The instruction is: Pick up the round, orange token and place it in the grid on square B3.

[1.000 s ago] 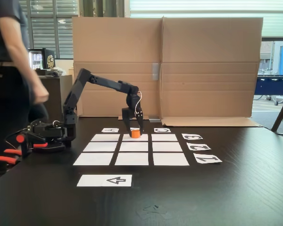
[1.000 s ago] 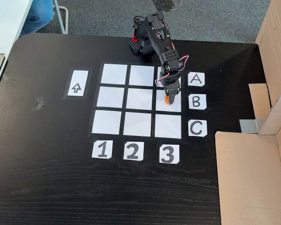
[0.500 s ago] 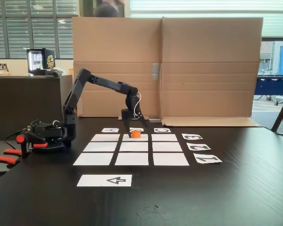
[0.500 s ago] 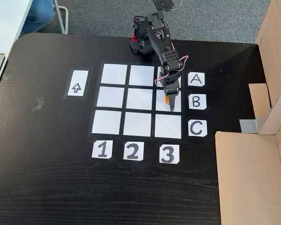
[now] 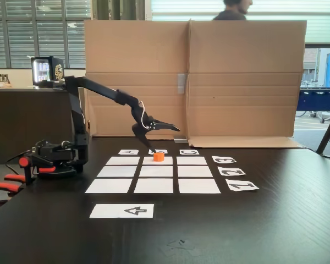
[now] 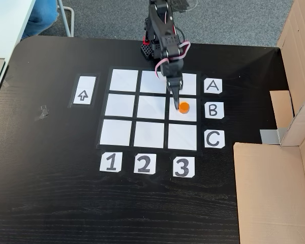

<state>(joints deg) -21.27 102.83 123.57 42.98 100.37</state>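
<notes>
The orange token stands flat on square B3, the white rectangle of the grid in line with card B and card 3. My gripper hangs open just above the token and a little toward the arm's base. Its jaws are spread wide with nothing between them, and they do not touch the token.
A white arrow card lies beside the grid. Cardboard walls stand along the far edge in a fixed view. Orange-red clamp handles stick out near the arm's base. A person is behind the cardboard.
The gripper opened, let go of the token and rose back toward the arm's base. The token stays on B3. The person at the left has gone; one now shows behind the cardboard.
</notes>
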